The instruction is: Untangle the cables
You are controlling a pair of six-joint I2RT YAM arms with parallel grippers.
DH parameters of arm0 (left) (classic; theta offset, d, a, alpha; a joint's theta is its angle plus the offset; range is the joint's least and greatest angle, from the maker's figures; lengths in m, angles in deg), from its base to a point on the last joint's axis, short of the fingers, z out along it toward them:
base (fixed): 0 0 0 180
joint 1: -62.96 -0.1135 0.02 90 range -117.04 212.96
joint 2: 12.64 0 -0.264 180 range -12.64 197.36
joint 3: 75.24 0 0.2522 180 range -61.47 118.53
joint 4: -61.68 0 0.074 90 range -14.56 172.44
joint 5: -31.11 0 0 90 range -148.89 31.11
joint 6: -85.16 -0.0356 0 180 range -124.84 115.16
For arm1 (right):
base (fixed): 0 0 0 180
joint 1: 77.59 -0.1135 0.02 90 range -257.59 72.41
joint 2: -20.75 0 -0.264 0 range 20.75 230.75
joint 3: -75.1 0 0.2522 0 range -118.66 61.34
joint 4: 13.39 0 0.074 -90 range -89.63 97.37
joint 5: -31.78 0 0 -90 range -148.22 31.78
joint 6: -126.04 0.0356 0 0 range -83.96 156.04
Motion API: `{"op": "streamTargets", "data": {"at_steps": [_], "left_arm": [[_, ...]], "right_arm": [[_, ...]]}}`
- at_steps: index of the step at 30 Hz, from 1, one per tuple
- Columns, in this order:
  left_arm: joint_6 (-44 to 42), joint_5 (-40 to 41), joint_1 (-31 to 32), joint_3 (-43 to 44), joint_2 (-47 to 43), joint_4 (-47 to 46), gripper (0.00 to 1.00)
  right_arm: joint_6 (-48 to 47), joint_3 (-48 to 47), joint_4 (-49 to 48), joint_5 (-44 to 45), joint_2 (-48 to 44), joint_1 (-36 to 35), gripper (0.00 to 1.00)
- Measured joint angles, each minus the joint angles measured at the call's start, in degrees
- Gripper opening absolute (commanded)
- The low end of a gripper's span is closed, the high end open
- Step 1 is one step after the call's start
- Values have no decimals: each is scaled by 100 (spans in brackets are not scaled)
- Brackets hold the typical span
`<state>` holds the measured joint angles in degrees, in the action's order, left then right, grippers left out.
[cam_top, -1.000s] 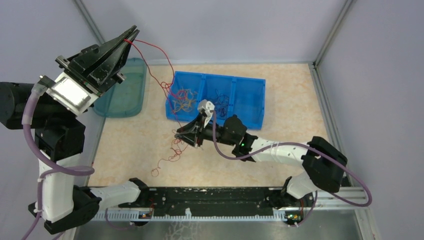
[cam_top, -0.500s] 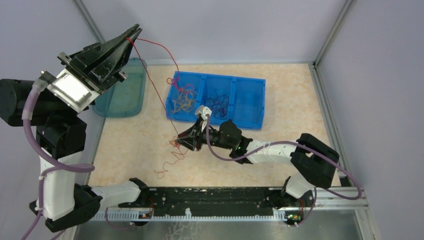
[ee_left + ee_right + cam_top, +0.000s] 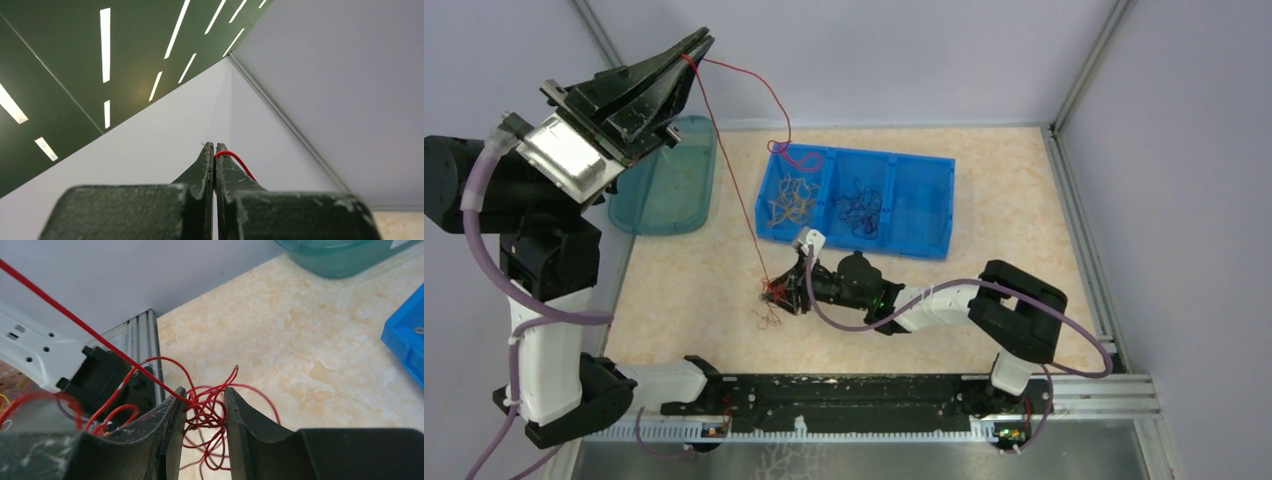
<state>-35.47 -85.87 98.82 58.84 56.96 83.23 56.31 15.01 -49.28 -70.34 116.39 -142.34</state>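
"Right wrist view first: what does the right gripper [image 3: 204,392] have?"

"A knot of the red cable [image 3: 202,412]. The two fingers are drawn in on it only part way, and the knot fills the gap between them. One taut strand leaves the knot at a fingertip and climbs out of the picture. All this is low over the table [image 3: 310,340], on the near side of the blue bin [image 3: 921,205], off its near left corner. A few loose red curls hang from the knot, above the table."

"And inside the bin?"

"The left compartment has the orange-yellow cables [image 3: 789,200], with a loop of the red cable hanging in the air above its far end. The middle compartment has the dark cables [image 3: 856,205] in a loose heap."

"Where is the left gripper [image 3: 699,45]?"

"It is raised high, to the left of the bin and over toward the teal tray [image 3: 669,180], which lies just left of the bin. The left wrist view shows its fingers pressed flat together, with the red cable pinched at the tips and bending out to one side."

"So the red cable hangs from it?"

"Yes. One stretch drops straight to the knot. Another curves down to the loop above the bin's left compartment."
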Motion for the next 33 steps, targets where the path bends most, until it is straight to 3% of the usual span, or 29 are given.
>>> {"op": "streamTargets", "data": {"at_steps": [8,16,24,29,32,33], "left_arm": [[-98,94,0,588,120,-262,0],[-577,306,-136,901,153,-1121,0],[-717,293,-658,933,-50,-1880,0],[-824,275,-1281,951,-2,-2870,0],[-935,262,-1432,1322,225,-3121,0],[-951,249,-1443,1360,240,-3110,0]], "right_arm": [[-120,223,-37,509,216,-59,35],[-70,723,-221,885,402,-66,35],[4,1126,-267,1252,455,-70,35],[122,1300,-343,1497,455,-70,19],[299,1558,-555,1648,455,-22,27],[341,1648,-608,1670,455,-2,25]]}}
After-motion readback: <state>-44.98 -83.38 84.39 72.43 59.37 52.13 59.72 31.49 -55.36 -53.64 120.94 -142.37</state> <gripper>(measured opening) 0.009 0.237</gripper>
